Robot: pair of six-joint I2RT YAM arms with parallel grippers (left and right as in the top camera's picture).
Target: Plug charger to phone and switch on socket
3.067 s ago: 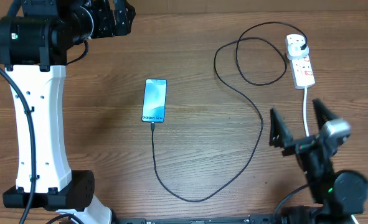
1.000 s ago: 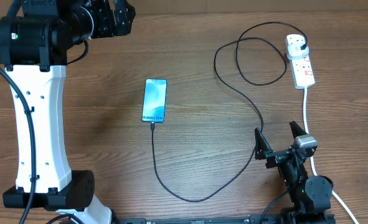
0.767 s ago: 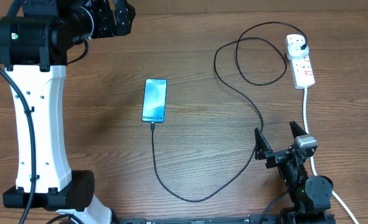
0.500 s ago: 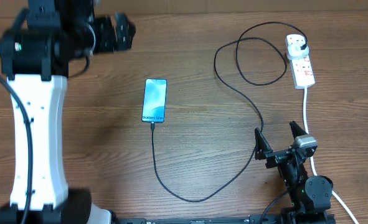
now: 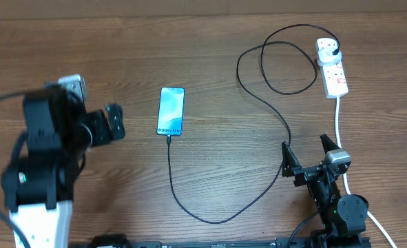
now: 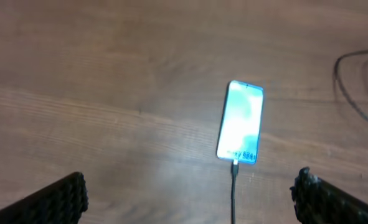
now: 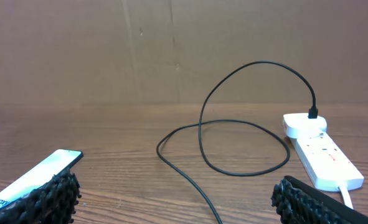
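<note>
The phone point(image 5: 171, 111) lies flat mid-table with its light blue screen up. It also shows in the left wrist view point(image 6: 240, 121) and the right wrist view point(image 7: 34, 177). The charger cable point(image 5: 217, 220) meets the phone's near edge, loops across the table, and ends in a black plug point(image 5: 335, 47) seated in the socket point(image 5: 332, 71). The socket has red switch markings. My left gripper point(image 5: 113, 124) is open and empty, left of the phone, with fingers spread in its wrist view point(image 6: 190, 199). My right gripper point(image 5: 308, 155) is open and empty, near the front right point(image 7: 177, 202).
The socket's thick white cord point(image 5: 339, 117) runs toward the front edge beside my right arm. The cable's coils point(image 5: 279, 69) lie left of the socket. A brown cardboard wall point(image 7: 171, 50) stands behind the table.
My left arm has swung from the far back-left corner toward the front; its gripper now sits left of the phone. The right arm moved down earlier and has held still since.
</note>
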